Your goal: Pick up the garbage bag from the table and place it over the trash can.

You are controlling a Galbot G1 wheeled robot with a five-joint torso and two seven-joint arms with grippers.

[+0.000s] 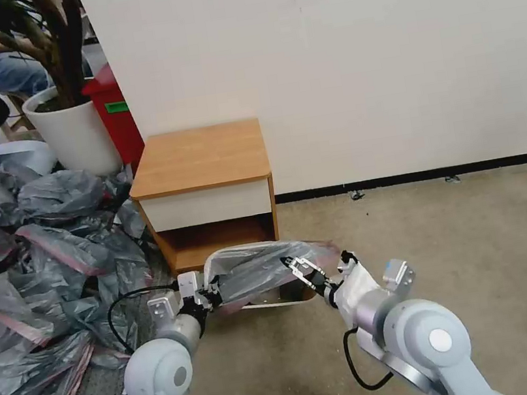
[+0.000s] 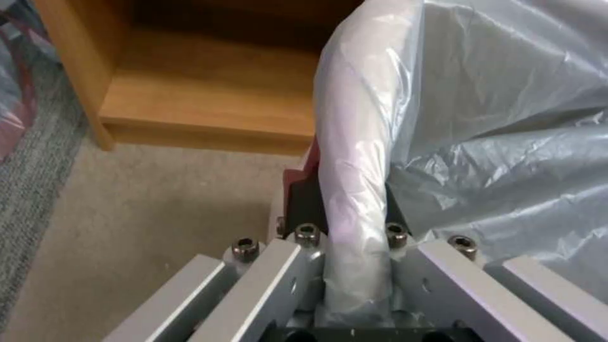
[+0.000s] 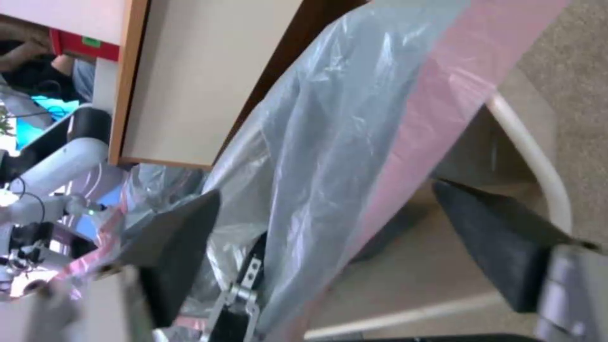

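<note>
both tools, left [image 1: 211, 296] pinching, right [image 1: 292, 264] spread, stretch garbage bag [image 1: 258, 269] sideways over trash can [image 1: 263, 303].

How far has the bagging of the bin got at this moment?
Done: the thin grey plastic garbage bag with the pink band is off the orange-brown wooden nightstand and lies across the cream plastic trash can. In hand: the left pincer is shut on the bag; the right pincer stands open around it. Left: the near rim shows bare.
</note>
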